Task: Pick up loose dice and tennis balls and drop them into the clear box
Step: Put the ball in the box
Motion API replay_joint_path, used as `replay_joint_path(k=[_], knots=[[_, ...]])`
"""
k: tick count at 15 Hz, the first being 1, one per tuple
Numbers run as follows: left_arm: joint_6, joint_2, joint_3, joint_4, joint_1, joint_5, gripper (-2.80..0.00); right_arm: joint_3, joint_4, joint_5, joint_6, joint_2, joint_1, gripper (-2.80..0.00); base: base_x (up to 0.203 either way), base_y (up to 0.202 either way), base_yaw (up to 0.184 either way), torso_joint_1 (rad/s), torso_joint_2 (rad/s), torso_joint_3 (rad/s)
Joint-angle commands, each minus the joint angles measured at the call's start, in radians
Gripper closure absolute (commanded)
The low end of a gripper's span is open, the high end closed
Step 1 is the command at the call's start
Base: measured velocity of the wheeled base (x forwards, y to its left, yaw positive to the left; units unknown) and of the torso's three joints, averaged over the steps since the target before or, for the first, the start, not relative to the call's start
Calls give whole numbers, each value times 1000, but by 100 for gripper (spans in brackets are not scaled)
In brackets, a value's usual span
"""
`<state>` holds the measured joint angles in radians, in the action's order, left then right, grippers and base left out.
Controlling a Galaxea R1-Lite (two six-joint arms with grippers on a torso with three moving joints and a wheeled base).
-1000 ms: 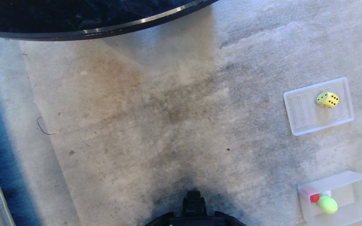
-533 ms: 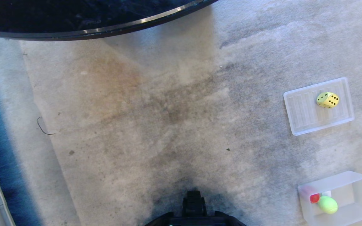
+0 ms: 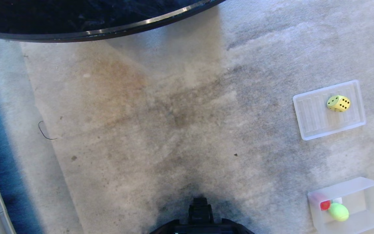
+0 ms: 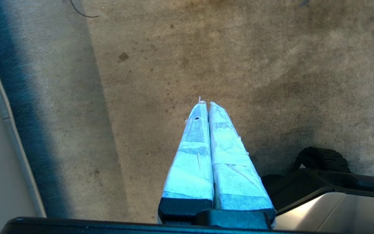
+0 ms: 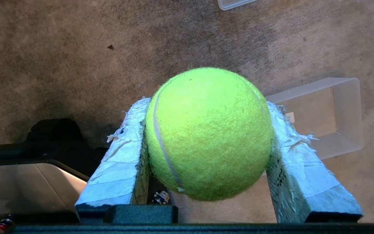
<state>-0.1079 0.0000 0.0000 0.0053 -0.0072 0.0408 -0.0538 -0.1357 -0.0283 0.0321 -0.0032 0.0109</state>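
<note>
Right gripper [image 5: 206, 143] clamps a tennis ball [image 5: 208, 133] above carpet [image 3: 174, 130], beside the clear box [image 5: 352, 113]. Carry step; next needs centring over box, then release. Left gripper [image 4: 205, 105] pinched empty.

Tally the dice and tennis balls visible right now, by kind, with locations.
Dice: 3, yellow die on the lid, red die and white die in the clear box.
Tennis balls: 2, boxed tennis ball, held tennis ball in the right gripper.
Total: 5.
</note>
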Motion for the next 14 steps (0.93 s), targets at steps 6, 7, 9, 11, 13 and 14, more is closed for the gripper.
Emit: replay_joint_path(k=[6,7,9,11,13,14], knots=[[-27,0,0,-4,0,10,0,0,-1,0,0,2,0,0,0,0,0,0,0,0],[-27,0,0,-4,0,10,0,0,-1,0,0,2,0,0,0,0,0,-2,2,85],[-27,0,0,-2,0,10,0,0,-1,-1,0,2,0,0,0,0,0,3,4,149],[-29,0,0,-3,0,10,0,0,-1,-1,0,2,0,0,0,0,0,6,0,190],[-27,0,0,-1,0,8,0,0,-1,0,-1,2,0,0,0,0,0,2,3,200],[-27,0,0,-1,0,8,0,0,-1,1,-1,2,0,0,0,0,0,-2,-2,209]])
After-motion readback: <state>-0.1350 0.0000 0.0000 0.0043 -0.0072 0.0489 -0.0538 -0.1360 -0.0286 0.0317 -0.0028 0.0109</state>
